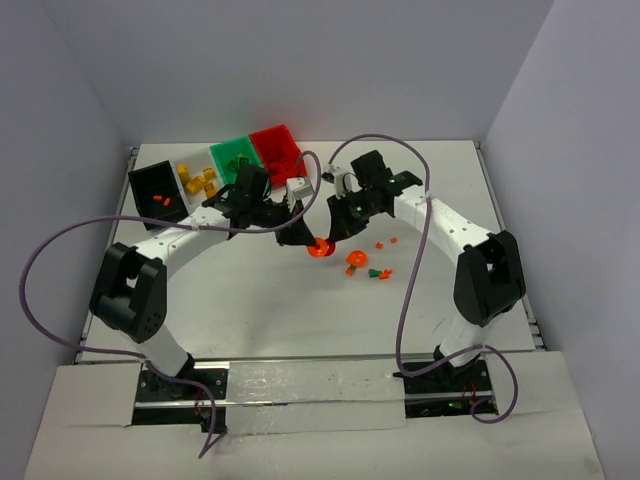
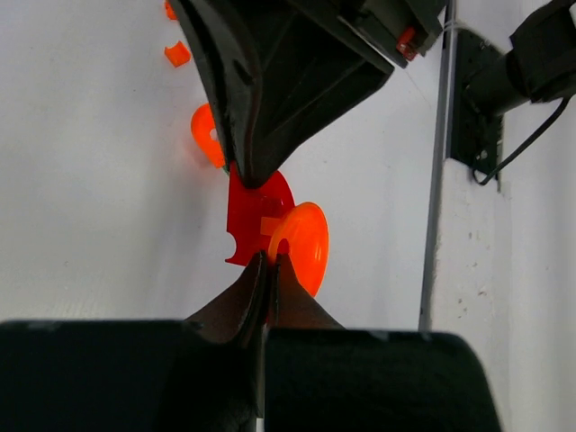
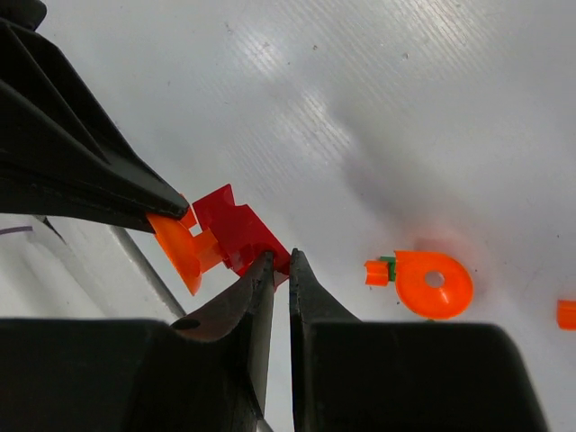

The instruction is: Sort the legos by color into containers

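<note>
We find both sets of jaws meeting near the centre of the surface (image 1: 250,310). Between them they hold one joined pair of legos: a flat red plate (image 2: 256,211) with an orange dish (image 2: 304,243) fitted onto it.

The left jaws are clenched on the orange dish. In the right wrist view their tips pinch its rim at 9 o'clock from the red plate. The right jaws grasp the red plate by one corner, and that corner fills the narrow gap between them. In the left wrist view the right jaws enter from 12 o'clock and the left jaws from 6 o'clock, so the pair is gripped from opposite sides.

Loose legos lie on the surface at 3 to 4 o'clock from the held pair:
- an orange ring (image 1: 355,260)
- a small green and orange piece (image 1: 378,272) just beside the ring
- two small orange bricks (image 1: 386,241) at 2 o'clock from the ring

Four containers stand in a row at 10 to 12 o'clock from the held pair:
- the black bin (image 1: 150,178) at the 9 o'clock end holds orange pieces
- the white bin (image 1: 186,165) next to it holds yellow pieces
- the green bin (image 1: 225,152) holds green pieces
- the red bin (image 1: 272,135) closes the row; we cannot tell its contents
</note>
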### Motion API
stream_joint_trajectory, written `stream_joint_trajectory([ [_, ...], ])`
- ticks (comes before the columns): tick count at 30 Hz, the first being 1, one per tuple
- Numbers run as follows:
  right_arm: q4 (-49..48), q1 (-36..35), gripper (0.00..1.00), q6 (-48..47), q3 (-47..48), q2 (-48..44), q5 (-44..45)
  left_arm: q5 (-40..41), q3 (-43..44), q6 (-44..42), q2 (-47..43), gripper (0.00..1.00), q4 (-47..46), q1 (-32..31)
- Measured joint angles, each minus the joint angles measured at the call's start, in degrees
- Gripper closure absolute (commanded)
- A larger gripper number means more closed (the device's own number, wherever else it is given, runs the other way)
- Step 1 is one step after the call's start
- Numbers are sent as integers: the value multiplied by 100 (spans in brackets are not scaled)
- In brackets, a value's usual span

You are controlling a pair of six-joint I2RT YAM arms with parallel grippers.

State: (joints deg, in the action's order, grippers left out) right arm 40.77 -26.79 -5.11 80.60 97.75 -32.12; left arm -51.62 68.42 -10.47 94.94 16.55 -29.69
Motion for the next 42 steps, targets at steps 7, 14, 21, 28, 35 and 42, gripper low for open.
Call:
stream_joint_trajectory([
  [7,-187,-12,100,116,-2,-374,301,-648,-90,1542,98,100,-879,326],
  [14,-539,-90,100,180,-119,-773,609,-1110,-258,3301,150,100,-1932,533],
  [21,-794,-289,100,116,-313,-951,1032,-1349,-498,4658,287,100,-2765,640],
  [28,-968,-460,100,53,-489,-1004,1290,-1464,-889,5851,395,100,-3691,710],
  [35,-820,-361,93,264,-309,-871,1093,-1362,-412,4240,358,100,-2310,711],
  [42,-610,133,46,756,22,-466,151,-1065,-311,2848,17,100,-1494,715],
])
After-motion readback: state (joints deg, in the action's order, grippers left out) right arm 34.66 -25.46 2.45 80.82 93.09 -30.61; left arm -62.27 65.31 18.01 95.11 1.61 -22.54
